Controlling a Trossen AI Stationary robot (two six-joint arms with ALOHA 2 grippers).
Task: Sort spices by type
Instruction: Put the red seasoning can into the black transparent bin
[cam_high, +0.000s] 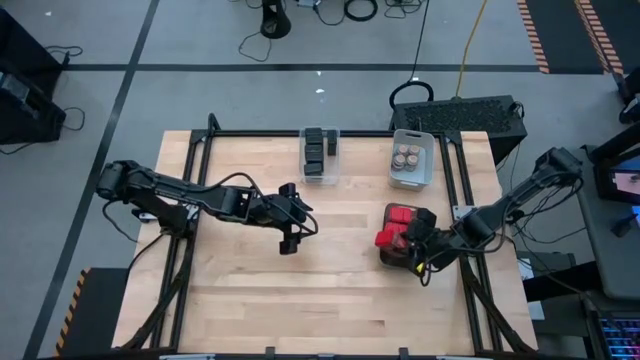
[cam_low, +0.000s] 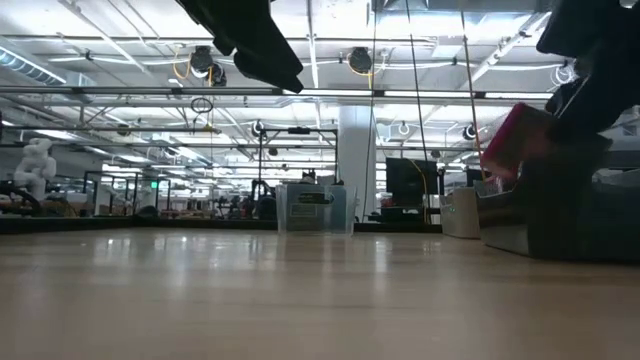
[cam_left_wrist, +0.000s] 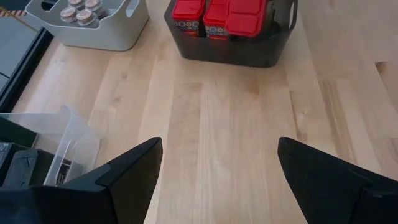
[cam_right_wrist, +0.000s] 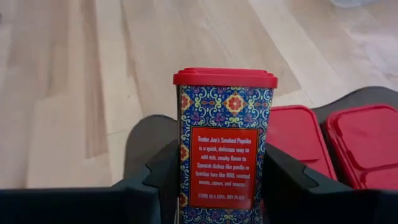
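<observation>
Bare worktop (cam_high: 240, 280) spans the whole near half and the left side, giving open passage. Along the far edge stand a clear bin (cam_high: 319, 155) of dark tins and, well apart from it, a white bin (cam_high: 413, 158) of round jars, with bare wood between them. On the right, a dark bin (cam_high: 398, 250) of red tins blocks the way; the right claw (cam_high: 412, 243) gripping a red tin (cam_right_wrist: 224, 146) occupies the space over it. The left claw (cam_high: 290, 228), fingers spread, hangs over mid-worktop, with bare wood between it and the dark bin.
</observation>
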